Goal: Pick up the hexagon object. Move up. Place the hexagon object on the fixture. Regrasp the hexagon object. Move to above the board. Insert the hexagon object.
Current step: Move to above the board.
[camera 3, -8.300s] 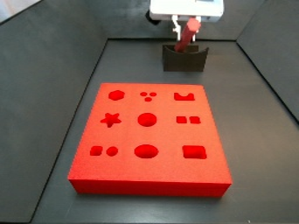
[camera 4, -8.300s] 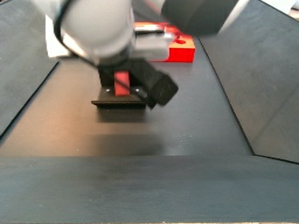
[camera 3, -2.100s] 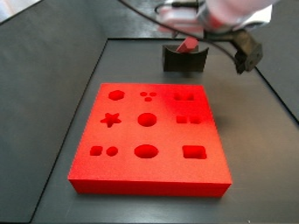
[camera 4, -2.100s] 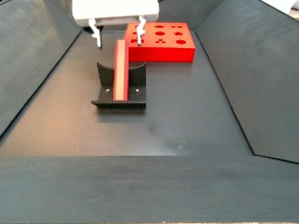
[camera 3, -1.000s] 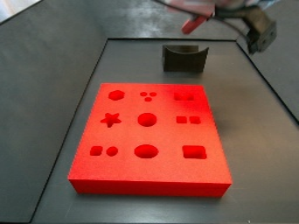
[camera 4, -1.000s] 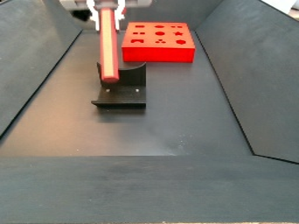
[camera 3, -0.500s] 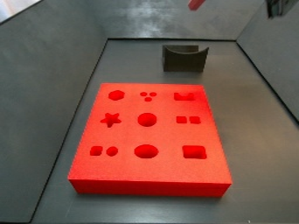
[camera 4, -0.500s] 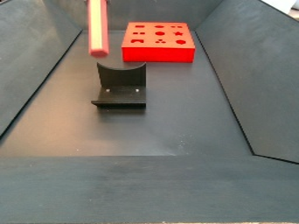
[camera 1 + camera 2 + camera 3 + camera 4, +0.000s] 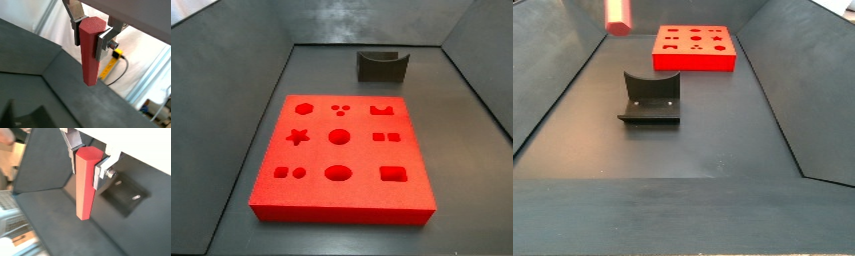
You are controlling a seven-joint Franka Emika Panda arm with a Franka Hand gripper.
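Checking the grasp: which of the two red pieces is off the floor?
The slim red hexagonal bar, clamped between the gripper's fingers; the large red board lies flat.

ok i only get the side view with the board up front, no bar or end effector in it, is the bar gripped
Observer: Yes. In both wrist views the end effector is shut on the hexagon object, near its top end.
Operator: where is it then
Observer: In a side view only its lower tip shows at the top edge, high above the fixture and off to one side of the board.
Operator: hanging straight
Observer: Most of its length hangs below the fingers, in line with them.
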